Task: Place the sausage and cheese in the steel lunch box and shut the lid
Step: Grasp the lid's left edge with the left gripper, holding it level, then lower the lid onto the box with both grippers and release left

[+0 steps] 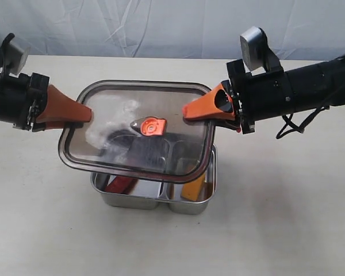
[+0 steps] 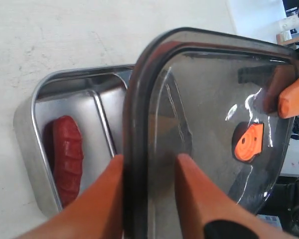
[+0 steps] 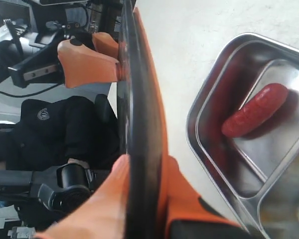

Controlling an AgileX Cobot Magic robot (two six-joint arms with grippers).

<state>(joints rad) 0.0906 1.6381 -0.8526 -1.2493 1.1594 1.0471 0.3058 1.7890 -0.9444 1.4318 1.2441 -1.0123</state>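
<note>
Smoky dark translucent lid (image 1: 123, 138), a rounded rectangle with a small orange valve (image 1: 150, 126) at its centre, is held in the air by both hands. It hangs above the shiny silver rectangular steel lunch box (image 1: 155, 201), not seated on it. It is shifted toward the far edge of the pale worktop (image 1: 276, 218), so the near strip of the box shows beneath it.

The left hand (image 1: 85, 118) is clamped on the lid's rim on its own side. In the left wrist view its 2 orange fingers (image 2: 114, 174) stand partly apart, with the dark rim pinched between them. The right hand (image 1: 188, 112) is closed on the opposite rim. In the right wrist view the lid (image 3: 139, 99) is seen edge-on, squeezed between that hand's fingers (image 3: 119, 174), with its orange seal showing along the underside.

The steel lunch box stands around the middle of the worktop, well clear of every edge, and a divider splits it into 2 compartments. The small dark-red, slightly curved toy sausage (image 1: 119, 184) lies in the compartment on the left arm's side. The small yellow-orange wedge of toy cheese (image 1: 194, 188) sits in the compartment on the right arm's side, mostly in plain view past the lid's near edge.
</note>
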